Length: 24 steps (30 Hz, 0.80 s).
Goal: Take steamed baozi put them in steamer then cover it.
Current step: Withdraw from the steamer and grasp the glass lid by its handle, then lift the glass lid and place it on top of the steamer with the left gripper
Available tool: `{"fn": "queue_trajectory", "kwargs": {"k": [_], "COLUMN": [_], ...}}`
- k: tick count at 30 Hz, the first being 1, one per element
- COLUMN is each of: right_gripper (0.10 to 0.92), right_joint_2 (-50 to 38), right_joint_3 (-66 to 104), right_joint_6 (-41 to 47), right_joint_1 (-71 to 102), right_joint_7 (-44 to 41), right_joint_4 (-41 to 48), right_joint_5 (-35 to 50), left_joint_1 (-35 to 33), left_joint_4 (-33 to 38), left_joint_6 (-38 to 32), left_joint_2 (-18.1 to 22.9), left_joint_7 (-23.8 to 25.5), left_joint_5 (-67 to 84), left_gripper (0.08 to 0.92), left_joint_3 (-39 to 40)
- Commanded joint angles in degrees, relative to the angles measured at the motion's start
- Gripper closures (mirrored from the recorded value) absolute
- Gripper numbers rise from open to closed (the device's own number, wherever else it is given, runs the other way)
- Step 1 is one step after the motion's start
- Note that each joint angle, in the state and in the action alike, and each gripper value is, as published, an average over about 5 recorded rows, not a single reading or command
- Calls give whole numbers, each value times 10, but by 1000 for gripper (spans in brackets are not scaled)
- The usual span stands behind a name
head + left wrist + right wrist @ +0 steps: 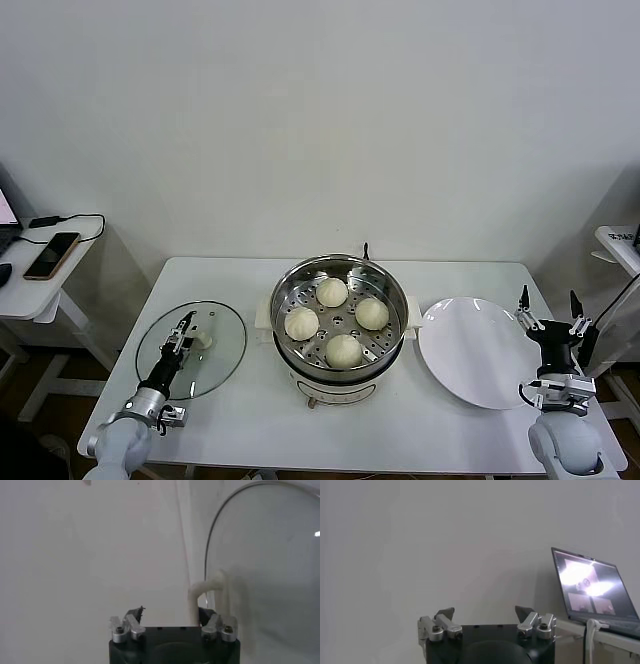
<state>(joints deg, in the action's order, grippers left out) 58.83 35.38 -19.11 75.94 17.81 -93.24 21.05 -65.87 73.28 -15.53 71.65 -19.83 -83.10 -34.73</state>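
Several cream-white steamed baozi (pixel 331 292) lie on the perforated tray inside the steel steamer (pixel 340 260) at mid-table. The cover (pixel 222 362), a clear glass lid, lies flat on the table to its left. My left gripper (pixel 183 325) is low over the lid beside its cream handle (pixel 205 340). In the left wrist view the handle (pixel 200 587) stands against one finger of the left gripper (pixel 172 611); the other finger is well apart from it, so the jaws are open. My right gripper (pixel 548 300) is open, empty and pointing forward by the table's right edge, as the right wrist view shows too (pixel 484 610).
A flat white plate (pixel 475 350) lies to the right of the steamer, bare. A side table at the left holds a phone (pixel 50 255). A laptop (pixel 592 585) stands on a shelf off to the right.
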Motion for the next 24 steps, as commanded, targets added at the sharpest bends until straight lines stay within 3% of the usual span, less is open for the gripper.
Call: {"fn": "queue_trajectory", "kwargs": {"k": [1, 12, 18, 24], "right_gripper": [203, 203, 203, 203], "right_joint_2": [1, 3, 1, 0], "right_joint_3": [0, 1, -2, -4], "right_joint_6": [-1, -4, -1, 7], "right_joint_1": [0, -2, -7, -11], "right_joint_7": [0, -3, -1, 2], "right_joint_4": [0, 5, 6, 7], "right_joint_5": [-1, -4, -6, -10], "left_joint_1": [9, -5, -39, -76], "left_joint_4": [-16, 35, 178, 378], "left_joint_6": [1, 7, 51, 156], "left_joint_2": [1, -1, -24, -44], "left_joint_7": [1, -1, 27, 56], "left_joint_5": [16, 66, 158, 245], "left_gripper": [442, 761, 811, 811], "left_joint_3": [1, -5, -30, -28]}}
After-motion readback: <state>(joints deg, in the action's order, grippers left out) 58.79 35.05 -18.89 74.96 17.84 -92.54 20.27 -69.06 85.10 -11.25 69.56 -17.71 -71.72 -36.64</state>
